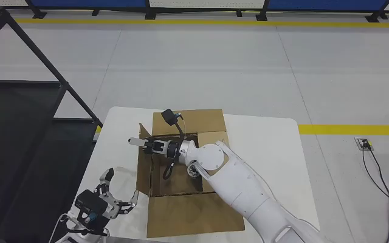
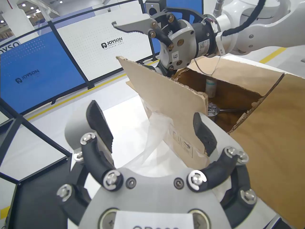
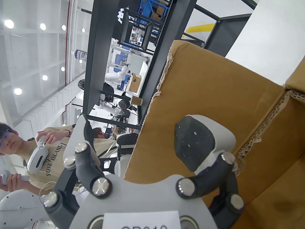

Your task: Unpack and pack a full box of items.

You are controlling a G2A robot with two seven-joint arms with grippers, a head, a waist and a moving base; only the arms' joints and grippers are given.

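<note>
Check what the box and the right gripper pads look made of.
Box: corrugated cardboard, matte brown. The torn flap edges show the fluted layer. Gripper pads: black and matte with a dimpled surface, probably rubber or a similar soft grip material. The look alone cannot settle which.

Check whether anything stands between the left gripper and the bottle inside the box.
Yes. The raised cardboard flap stands between the left gripper and the bottle; the right gripper straddles that flap's edge.

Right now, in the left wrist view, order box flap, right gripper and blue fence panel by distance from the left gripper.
1. box flap, just ahead of left gripper.
2. right gripper, at the flap's far end.
3. blue fence panel, across the floor.
</note>
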